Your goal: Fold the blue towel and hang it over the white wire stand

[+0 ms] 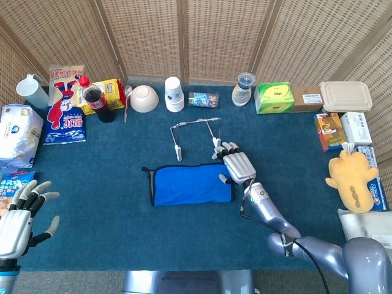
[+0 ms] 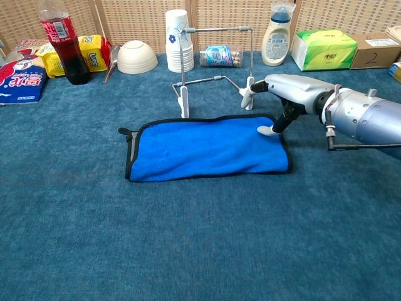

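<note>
Blue towel (image 1: 191, 185) is seen lying flat and already folded on the table (image 1: 122, 233), just in front of the white wire stand (image 1: 196, 136), whose feet are set just beside its far edge. The right hand (image 1: 237, 165) is held low over the towel's right end, fingers loosely spread, with one fingertip (image 2: 264, 131) touching the cloth near the far right corner; nothing is gripped. The left hand (image 1: 18, 220) is held open at the near left corner of the table, well apart from the work.

The towel is judged to be soft, light and limp, so it would sag and unfold if lifted by a single corner. A pinch through both layers along the folded right end is suggested, so that it can be draped over the stand's top bar.
</note>
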`<state>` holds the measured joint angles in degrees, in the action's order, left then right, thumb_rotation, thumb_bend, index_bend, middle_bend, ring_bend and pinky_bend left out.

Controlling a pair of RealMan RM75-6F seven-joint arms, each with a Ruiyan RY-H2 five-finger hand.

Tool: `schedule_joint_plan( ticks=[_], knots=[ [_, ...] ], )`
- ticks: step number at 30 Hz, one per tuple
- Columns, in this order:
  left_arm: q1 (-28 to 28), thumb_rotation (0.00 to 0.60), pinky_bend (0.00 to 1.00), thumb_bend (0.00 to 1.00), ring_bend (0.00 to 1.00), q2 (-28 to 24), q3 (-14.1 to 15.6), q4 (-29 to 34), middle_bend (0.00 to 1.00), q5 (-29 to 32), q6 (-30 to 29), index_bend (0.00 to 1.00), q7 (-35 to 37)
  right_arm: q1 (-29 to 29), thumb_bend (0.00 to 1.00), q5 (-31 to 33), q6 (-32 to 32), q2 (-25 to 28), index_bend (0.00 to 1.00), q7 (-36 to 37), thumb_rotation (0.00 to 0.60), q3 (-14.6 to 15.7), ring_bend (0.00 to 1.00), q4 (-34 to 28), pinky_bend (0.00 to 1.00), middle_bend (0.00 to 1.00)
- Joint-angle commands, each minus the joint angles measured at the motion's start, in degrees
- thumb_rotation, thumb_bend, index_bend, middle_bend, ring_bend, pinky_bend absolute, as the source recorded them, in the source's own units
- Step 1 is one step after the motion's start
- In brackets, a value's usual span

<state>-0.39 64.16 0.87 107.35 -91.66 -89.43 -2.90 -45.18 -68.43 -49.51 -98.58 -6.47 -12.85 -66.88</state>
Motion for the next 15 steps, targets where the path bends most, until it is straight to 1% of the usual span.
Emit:
schedule_joint_plan(
  ticks=[1,8,15],
  knots=[
    [-0.3,0.600,0.00,0.31,0.00,0.0,0.0,0.0,0.17,-0.2,0.5,0.28,-0.4,0.6,0.33,0.6,0.0,1.6,0.26,-1.4,0.600,0.4,0.06,-2.4,0.00,0.16],
    [-1.9,0.600,0.00,0.31,0.00,0.1,-0.1,-0.4,0.17,-1.5,2.5,0.28,-4.4,2.7,0.33,1.0,-2.3,5.9,0.24,-2.4,0.600,0.8,0.05,-8.6,0.00,0.15],
    [-3.5,0.600,0.00,0.31,0.00,1.0,-0.7,-2.4,0.17,-2.2,4.1,0.28,-9.5,5.7,0.33,0.0,-5.8,12.1,0.24,-3.4,0.600,1.7,0.05,-16.2,0.00,0.15]
  ],
)
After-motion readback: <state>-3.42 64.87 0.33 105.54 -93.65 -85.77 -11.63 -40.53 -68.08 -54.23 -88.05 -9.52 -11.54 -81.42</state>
